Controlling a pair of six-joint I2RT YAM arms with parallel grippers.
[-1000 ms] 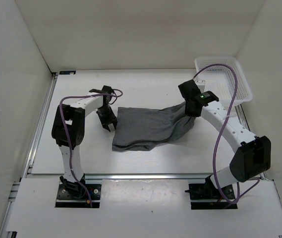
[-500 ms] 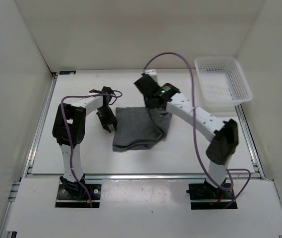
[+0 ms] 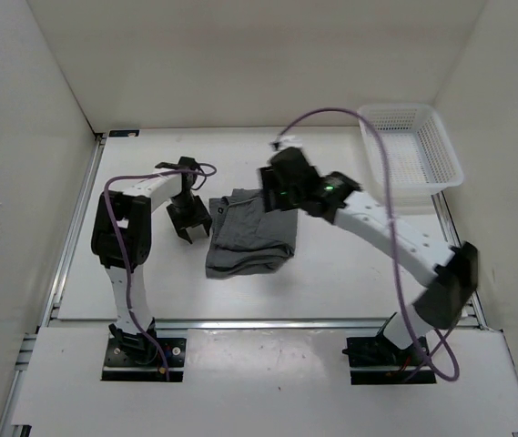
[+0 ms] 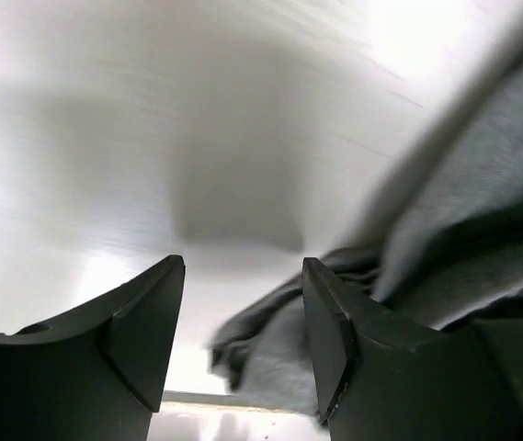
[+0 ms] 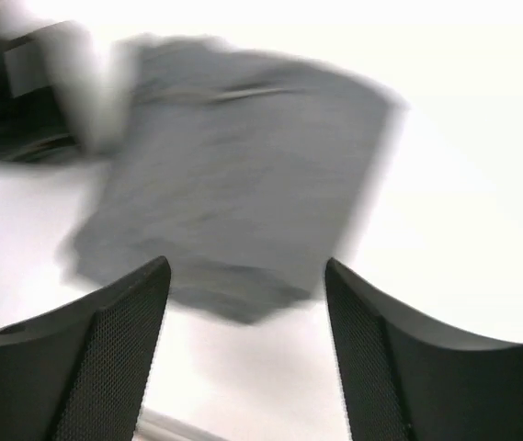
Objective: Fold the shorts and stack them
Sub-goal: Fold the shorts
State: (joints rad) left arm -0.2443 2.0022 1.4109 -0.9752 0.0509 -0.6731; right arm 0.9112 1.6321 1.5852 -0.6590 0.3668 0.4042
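A matte white table point(image 3: 350, 273) stands boxed in by plain white panels: a left wall point(image 3: 22, 182), a back wall point(image 3: 240, 55) and a right wall point(image 3: 509, 118). Aluminium rails point(image 3: 75, 228) run along the table's left and near edges, with a white front panel point(image 3: 268, 373) beyond the near one. The light is soft and even, casting only faint shadows on the tabletop.

Soft, matt grey cloth shorts point(image 3: 251, 238) lie on a smooth white tabletop point(image 3: 350, 264), a white plastic mesh basket point(image 3: 422, 150) at its far right corner. The right gripper point(image 5: 247, 266) has matt black fingers point(image 5: 105, 358) with a dimpled face.
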